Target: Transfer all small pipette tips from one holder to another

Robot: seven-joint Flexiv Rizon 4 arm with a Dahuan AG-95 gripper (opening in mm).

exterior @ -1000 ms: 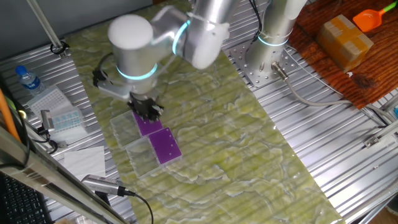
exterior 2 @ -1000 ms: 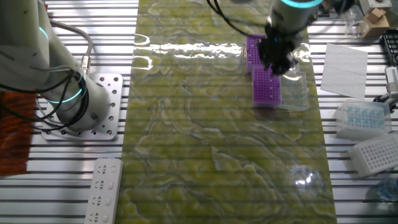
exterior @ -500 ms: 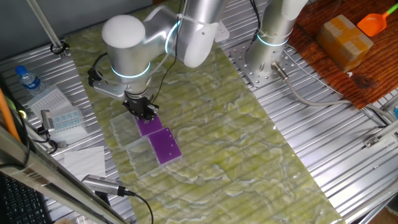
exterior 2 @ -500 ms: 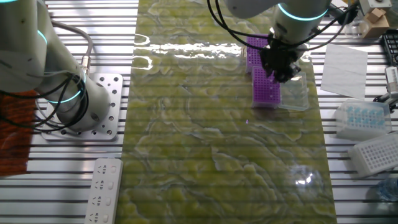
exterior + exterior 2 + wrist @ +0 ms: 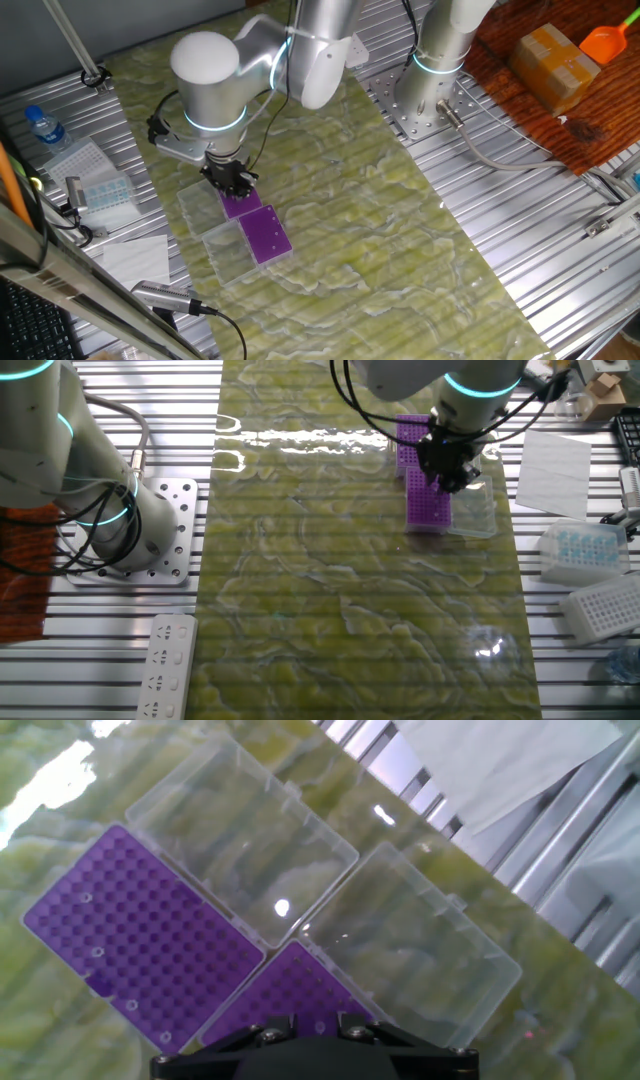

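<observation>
- gripper (image 5: pixel 232 181) sits left of centre in one fixed view, hanging low over the upper of two purple racks; in the other fixed view it (image 5: pixel 447 468) is at the upper right of the frame, over the seam between the racks; its black body fills the bottom edge of the hand view and the fingertips show at the bottom centre, slightly parted
- first purple rack (image 5: pixel 140 953) lies at the left of the hand view, its clear lid (image 5: pixel 240 835) folded open above it toward the top centre
- small pipette tips (image 5: pixel 98 952) show as a few pale rings scattered down the left part of that rack; most of its holes look bare
- second purple rack (image 5: pixel 292 998) sits at the bottom centre of the hand view, partly hidden by the gripper body, touching the first rack end to end; its clear lid (image 5: pixel 415 964) spreads to the right
- green patterned mat (image 5: pixel 350 210) lies under both racks and runs diagonally through the frame
- pale blue tip box (image 5: pixel 581 547) stands at the right edge of the other fixed view, off the mat
</observation>
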